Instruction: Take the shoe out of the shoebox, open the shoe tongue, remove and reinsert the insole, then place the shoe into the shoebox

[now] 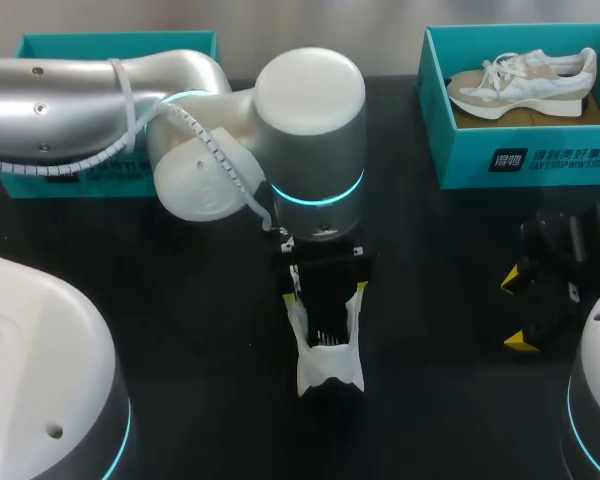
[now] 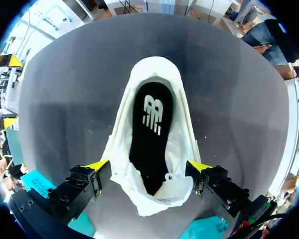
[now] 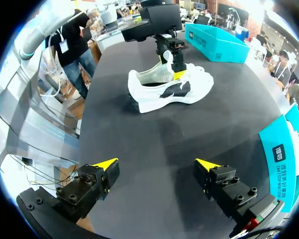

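Note:
A white shoe point(image 1: 329, 362) stands on the black table at the middle, and its black insole point(image 2: 150, 134) with a white logo lies inside it. My left gripper point(image 1: 326, 292) hangs open straight over the shoe point(image 2: 154, 74). Its yellow-tipped fingers point(image 2: 97, 166) straddle the shoe's forepart close beside both sides, with the raised tongue point(image 2: 174, 191) between them. The right wrist view shows the same shoe point(image 3: 159, 92) under the left gripper point(image 3: 175, 64). My right gripper point(image 1: 517, 312) hangs open well above the table's right side, holding nothing point(image 3: 157, 167). The teal shoebox point(image 1: 460, 150) stands at the back right.
A second white shoe point(image 1: 525, 85) lies inside the back-right shoebox point(image 3: 281, 159). Another teal box point(image 1: 110, 45) stands at the back left, partly hidden by my left arm; it is the teal box point(image 3: 214, 42) beyond the shoe in the right wrist view.

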`<state>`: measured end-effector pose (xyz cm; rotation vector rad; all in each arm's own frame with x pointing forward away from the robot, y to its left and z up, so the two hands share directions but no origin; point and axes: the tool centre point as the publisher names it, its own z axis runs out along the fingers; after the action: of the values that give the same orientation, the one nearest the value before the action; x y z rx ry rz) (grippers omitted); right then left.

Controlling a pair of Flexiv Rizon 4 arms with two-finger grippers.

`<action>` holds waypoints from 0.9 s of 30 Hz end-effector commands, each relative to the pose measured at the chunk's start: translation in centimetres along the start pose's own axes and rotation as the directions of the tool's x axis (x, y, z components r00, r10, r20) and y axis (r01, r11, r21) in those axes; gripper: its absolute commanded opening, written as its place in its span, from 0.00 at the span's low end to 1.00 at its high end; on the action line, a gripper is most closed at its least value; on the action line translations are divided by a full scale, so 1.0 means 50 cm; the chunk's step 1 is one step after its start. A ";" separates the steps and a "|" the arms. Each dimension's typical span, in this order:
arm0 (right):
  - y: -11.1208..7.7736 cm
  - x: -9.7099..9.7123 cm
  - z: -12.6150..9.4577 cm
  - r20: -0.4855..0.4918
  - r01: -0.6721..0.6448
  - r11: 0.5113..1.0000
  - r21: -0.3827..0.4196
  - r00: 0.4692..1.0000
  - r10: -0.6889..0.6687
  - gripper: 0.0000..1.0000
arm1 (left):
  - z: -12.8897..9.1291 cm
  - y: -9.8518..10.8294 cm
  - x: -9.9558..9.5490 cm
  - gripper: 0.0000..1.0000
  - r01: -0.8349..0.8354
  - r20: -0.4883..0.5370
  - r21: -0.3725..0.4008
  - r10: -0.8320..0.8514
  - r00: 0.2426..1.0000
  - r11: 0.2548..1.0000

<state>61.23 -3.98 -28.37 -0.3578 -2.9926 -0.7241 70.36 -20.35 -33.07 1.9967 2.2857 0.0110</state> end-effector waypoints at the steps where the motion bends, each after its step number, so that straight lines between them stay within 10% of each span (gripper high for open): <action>1: 0.001 0.001 0.001 0.002 -0.001 1.000 0.003 1.000 0.001 1.00 | -0.005 0.022 0.007 1.00 -0.003 0.006 0.015 0.003 1.000 1.000; 21: 0.001 0.001 0.001 0.002 -0.001 1.000 0.003 1.000 0.001 1.00 | -0.047 0.179 -0.004 1.00 0.045 0.017 0.038 -0.046 0.999 0.998; 25: 0.001 0.001 0.001 0.002 -0.001 1.000 0.003 1.000 0.001 1.00 | -0.065 0.198 -0.009 0.89 0.036 0.022 0.035 -0.037 0.999 0.999; 27: 0.001 0.001 0.001 0.002 -0.001 1.000 0.003 1.000 0.001 1.00 | -0.071 0.209 -0.011 0.67 0.032 0.027 0.043 -0.033 0.999 0.999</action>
<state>61.23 -3.98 -28.37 -0.3578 -2.9926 -0.7241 79.98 -19.54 -29.37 1.9577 2.3170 -0.0607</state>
